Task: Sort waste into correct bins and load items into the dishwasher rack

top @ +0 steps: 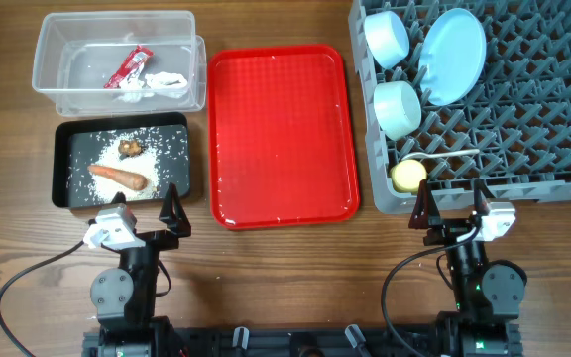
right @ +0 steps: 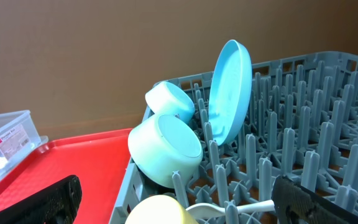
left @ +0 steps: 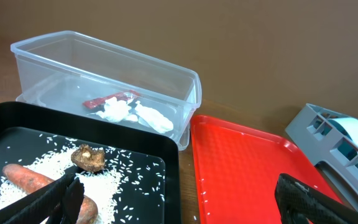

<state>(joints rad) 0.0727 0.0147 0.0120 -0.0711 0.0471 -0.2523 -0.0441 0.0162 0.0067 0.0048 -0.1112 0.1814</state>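
Fingers (left: 300, 200) spread, empty, on left gripper (top: 145, 206) and right gripper (top: 452, 203); beyond them rack (top: 543, 149) loaded, waste (top: 117, 177) binned. I'd judge sorting finished; just park.

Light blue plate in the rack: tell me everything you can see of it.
The light blue plate is round, smooth and glossy, plastic-looking, with a shallow raised rim. It stands on edge, tilted, wedged among the pegs in the far-left part of the dishwasher rack, just right of the two pale blue bowls. In the right wrist view its lower edge drops down among the pegs, so contact there cannot be told. It looks whole and clean.
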